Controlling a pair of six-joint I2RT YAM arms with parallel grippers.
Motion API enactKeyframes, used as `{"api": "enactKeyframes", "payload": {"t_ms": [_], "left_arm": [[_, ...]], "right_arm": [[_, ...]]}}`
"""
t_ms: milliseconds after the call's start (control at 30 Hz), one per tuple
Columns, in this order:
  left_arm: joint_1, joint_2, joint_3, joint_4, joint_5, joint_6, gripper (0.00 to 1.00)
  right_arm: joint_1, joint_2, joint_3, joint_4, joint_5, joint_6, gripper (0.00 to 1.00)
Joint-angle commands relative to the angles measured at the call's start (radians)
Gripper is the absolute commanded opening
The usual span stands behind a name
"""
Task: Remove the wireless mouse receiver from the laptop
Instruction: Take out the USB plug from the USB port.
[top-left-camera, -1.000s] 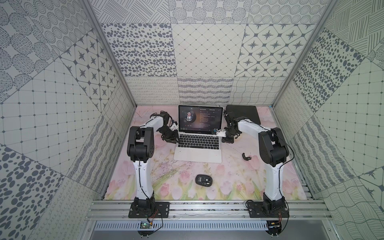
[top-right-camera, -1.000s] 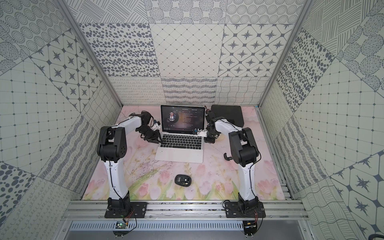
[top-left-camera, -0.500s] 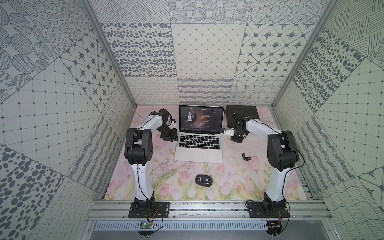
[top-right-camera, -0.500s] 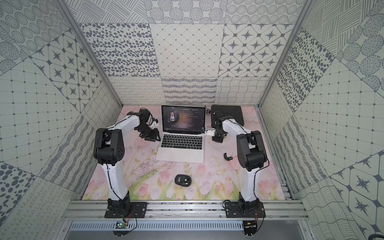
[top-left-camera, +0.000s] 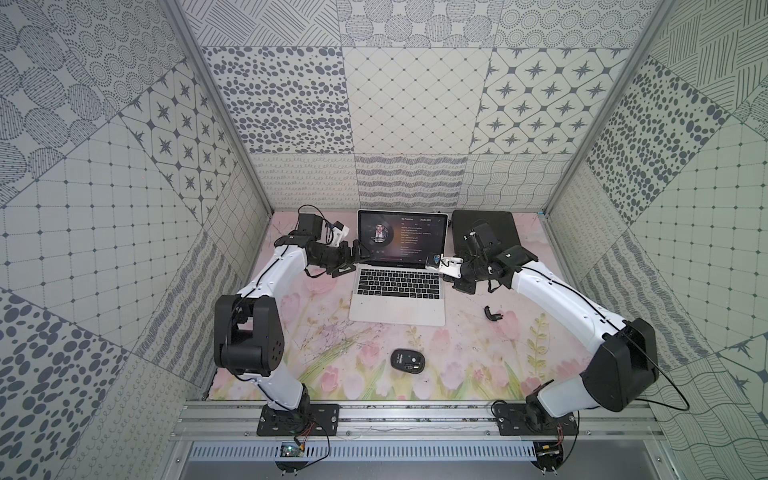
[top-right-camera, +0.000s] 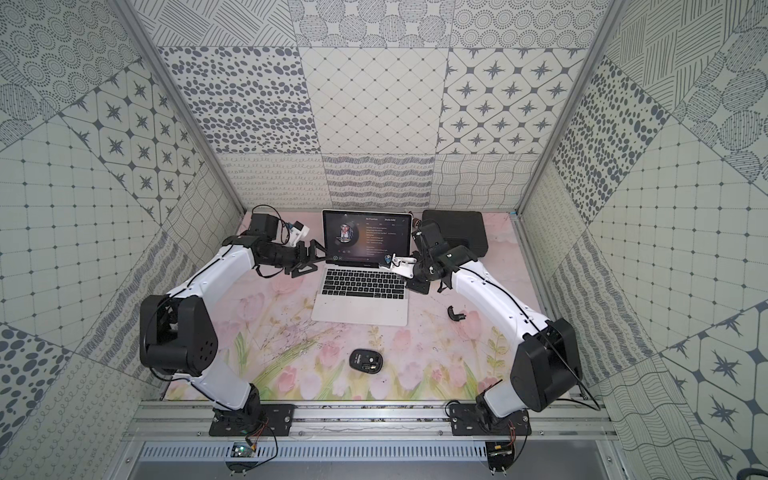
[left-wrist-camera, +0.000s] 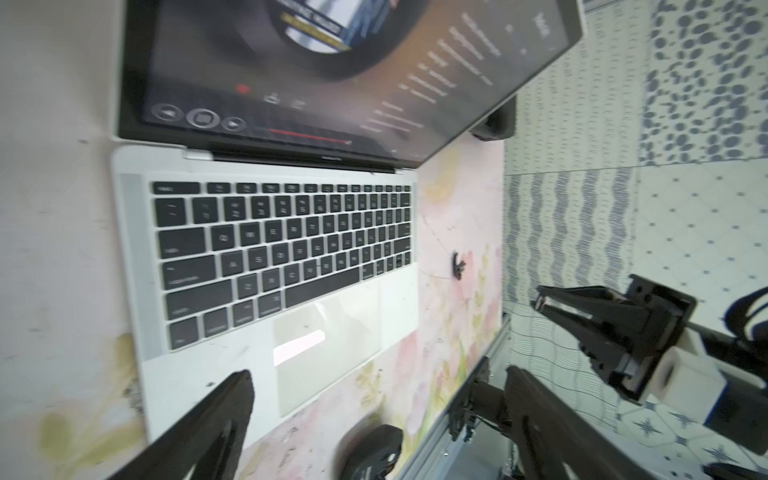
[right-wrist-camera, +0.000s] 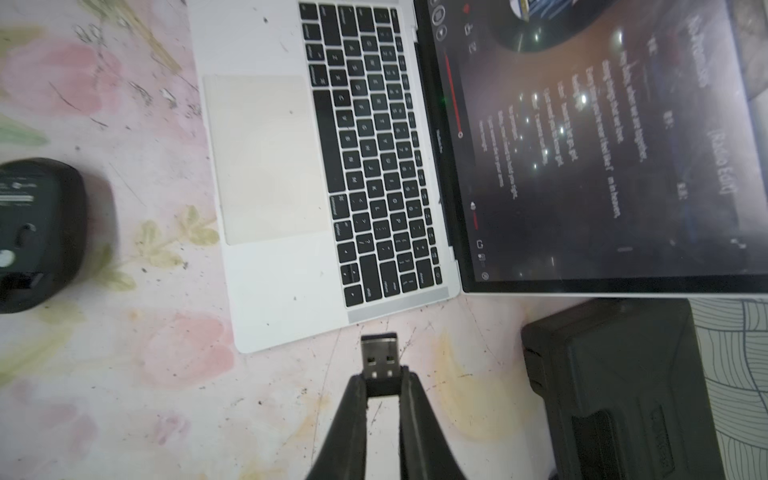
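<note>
Right gripper – fingers pressed in on the black cap of the wireless mouse receiver, pinching it at the tips. The receiver is out of the laptop: a strip of bare floral mat shows between its metal plug and the laptop's right edge. It is held in the air, well above the mat and the keyboard. Its long axis runs in line with the fingers. The plug end points away from the gripper and toward the laptop's side, the cap end back into the jaws. It does not touch the mat.

Left gripper – jaws spread wide, nothing between them, beside the left edge of the open screen.

The laptop is open, screen lit, facing the arms' bases. A black mouse lies on the mat in front of the laptop, well apart from it. A flat black case lies right of the screen, and a small curved black piece right of the palm rest.
</note>
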Motion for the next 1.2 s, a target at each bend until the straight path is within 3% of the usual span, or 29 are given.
{"api": "enactKeyframes", "payload": {"t_ms": [0, 367, 467, 667, 933, 1167], "left_arm": [[-0.080, -0.130, -0.137, 0.320, 0.311, -0.317, 1.00], [-0.323, -0.347, -0.270, 0.204, 0.253, -0.059, 1.00], [-0.331, -0.393, -0.324, 0.226, 0.242, -0.069, 1.00], [-0.343, -0.405, -0.365, 0.217, 0.262, -0.074, 0.79], [-0.380, -0.417, -0.378, 0.288, 0.250, -0.129, 0.67], [-0.398, -0.423, -0.391, 0.310, 0.220, -0.143, 0.64]], "right_arm": [[0.071, -0.068, -0.029, 0.010, -0.029, 0.095, 0.16], [0.345, -0.164, -0.014, -0.085, 0.081, 0.221, 0.18], [0.369, -0.167, -0.013, -0.088, 0.118, 0.241, 0.18], [0.390, -0.163, 0.000, -0.088, 0.145, 0.257, 0.18], [0.429, -0.142, 0.054, -0.087, 0.148, 0.272, 0.18], [0.454, -0.123, 0.078, -0.091, 0.150, 0.277, 0.18]]}}
